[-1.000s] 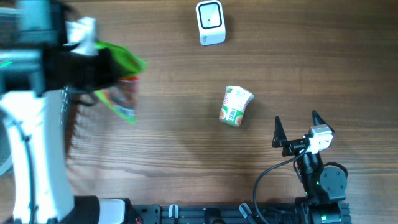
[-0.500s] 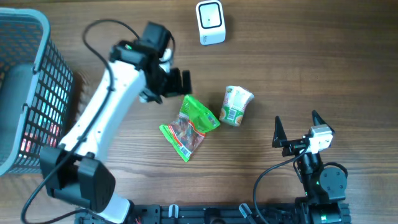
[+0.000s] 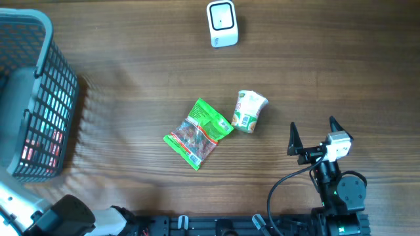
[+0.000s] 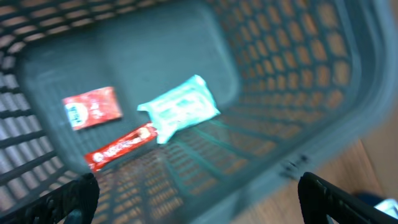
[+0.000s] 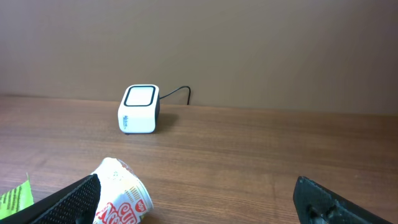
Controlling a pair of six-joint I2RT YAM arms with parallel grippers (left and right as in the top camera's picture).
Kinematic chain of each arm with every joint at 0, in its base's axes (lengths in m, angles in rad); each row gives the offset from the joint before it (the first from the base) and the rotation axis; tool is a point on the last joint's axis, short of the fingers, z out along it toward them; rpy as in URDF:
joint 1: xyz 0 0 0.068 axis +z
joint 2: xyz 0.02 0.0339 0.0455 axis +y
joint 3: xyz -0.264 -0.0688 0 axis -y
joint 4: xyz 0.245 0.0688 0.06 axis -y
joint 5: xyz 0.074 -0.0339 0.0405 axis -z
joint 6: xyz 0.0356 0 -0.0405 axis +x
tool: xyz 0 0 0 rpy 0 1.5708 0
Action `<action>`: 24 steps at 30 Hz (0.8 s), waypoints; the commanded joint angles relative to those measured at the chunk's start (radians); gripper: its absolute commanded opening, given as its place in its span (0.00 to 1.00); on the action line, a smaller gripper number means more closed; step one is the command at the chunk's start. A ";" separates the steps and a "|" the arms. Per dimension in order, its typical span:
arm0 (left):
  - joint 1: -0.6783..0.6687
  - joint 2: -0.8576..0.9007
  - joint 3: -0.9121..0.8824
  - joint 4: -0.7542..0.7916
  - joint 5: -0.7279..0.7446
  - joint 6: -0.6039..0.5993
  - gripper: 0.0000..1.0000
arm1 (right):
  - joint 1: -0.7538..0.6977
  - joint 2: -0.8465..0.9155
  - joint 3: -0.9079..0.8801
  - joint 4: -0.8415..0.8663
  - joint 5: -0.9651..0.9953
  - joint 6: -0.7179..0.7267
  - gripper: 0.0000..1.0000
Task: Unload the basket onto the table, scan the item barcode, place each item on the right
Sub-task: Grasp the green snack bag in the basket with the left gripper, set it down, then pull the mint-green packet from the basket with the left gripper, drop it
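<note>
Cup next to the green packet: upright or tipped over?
Tipped: the cup lies on its side, printed wall up, beside the green packet.

grey-blue mesh basket [image 3: 56, 111] at left edge of wooden table [image 3: 144, 72], upright, open top. inside on basket floor: red sachet [image 4: 92, 107] lying flat, pale teal packet [image 4: 179, 112] just right of it, slim red stick pack [image 4: 121, 147] below, its end touching teal packet. plain brown wall [image 5: 249, 50] behind table.

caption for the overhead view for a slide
Green plastic snack packet and white noodle cup lie side by side on the wooden table, white box scanner beyond, open right gripper nearby.
</note>
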 commanded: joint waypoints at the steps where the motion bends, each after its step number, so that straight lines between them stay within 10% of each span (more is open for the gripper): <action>1: 0.119 0.037 -0.114 0.020 -0.027 -0.158 1.00 | -0.002 -0.006 -0.001 0.002 0.006 0.011 1.00; 24: -0.105 0.469 -0.450 0.478 -0.013 -0.141 1.00 | -0.002 -0.006 -0.001 0.002 0.006 0.011 1.00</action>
